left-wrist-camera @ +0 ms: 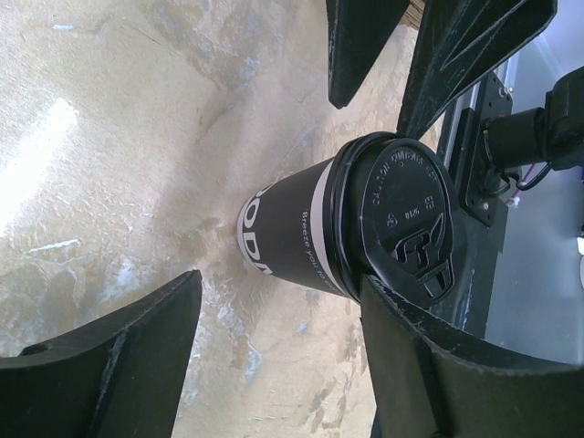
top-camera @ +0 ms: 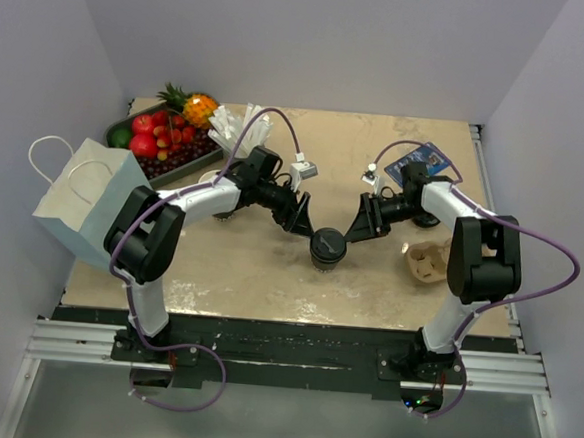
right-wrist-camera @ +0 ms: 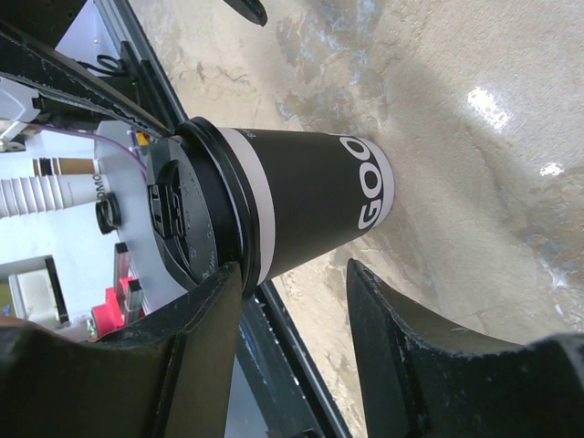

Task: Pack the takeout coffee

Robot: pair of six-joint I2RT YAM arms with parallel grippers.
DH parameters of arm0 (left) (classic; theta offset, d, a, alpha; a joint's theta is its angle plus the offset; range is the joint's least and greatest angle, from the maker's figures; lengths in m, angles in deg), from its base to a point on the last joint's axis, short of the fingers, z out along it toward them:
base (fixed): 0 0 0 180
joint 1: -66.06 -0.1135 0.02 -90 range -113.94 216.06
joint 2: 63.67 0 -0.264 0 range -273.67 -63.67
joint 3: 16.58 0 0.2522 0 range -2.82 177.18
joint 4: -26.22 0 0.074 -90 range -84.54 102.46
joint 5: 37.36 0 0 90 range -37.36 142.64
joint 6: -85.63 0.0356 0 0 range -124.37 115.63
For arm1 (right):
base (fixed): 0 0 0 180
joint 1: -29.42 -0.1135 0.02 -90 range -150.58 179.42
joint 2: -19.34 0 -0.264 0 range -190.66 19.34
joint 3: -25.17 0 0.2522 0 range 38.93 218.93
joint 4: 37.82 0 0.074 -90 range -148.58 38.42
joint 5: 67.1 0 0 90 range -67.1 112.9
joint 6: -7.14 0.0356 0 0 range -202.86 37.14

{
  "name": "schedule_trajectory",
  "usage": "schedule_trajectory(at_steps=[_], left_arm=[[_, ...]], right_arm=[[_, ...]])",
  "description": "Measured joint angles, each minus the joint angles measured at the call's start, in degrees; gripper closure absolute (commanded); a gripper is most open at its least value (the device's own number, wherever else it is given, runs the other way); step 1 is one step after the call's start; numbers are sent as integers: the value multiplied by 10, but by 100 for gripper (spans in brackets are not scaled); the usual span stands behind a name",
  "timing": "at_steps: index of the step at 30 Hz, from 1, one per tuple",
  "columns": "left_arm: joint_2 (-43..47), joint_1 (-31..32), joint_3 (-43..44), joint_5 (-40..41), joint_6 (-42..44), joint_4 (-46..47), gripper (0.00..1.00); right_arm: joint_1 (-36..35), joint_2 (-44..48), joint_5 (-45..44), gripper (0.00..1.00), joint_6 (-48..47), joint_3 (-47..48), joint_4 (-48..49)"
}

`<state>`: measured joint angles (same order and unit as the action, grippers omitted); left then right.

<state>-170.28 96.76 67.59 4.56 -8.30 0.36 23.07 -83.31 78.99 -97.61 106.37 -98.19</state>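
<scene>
left gripper point(top-camera: 305, 229) wide open, right gripper point(top-camera: 354, 231) half-open, both against takeout coffee point(top-camera: 327, 248)

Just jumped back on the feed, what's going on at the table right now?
Both arms meet at the takeout coffee, which stands upright on the table with its black lid on. The left gripper and the right gripper straddle it from opposite sides with jaws open. Neither is clamped, though a finger of each looks close against the lid's rim. The cup is not lifted. The paper bag waits at the left edge and a cardboard cup carrier lies to the right.
</scene>
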Motion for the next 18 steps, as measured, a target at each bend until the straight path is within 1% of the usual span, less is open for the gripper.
schedule_trajectory(at_steps=[12,13,16,17,18], left_arm=[[1,3,0,6,1,0,29],[2,3,0,7,1,0,29],[8,5,0,13,7,0,28],[9,6,0,14,8,0,27],[11,6,0,13,11,-1,27]], right_arm=[[-7,13,-17,51,8,-2,4],[-7,15,-19,50,8,-2,3],[-12,16,-33,43,5,12,-6],[-13,16,-40,39,3,17,-10],[-14,16,-52,38,0,26,-16]])
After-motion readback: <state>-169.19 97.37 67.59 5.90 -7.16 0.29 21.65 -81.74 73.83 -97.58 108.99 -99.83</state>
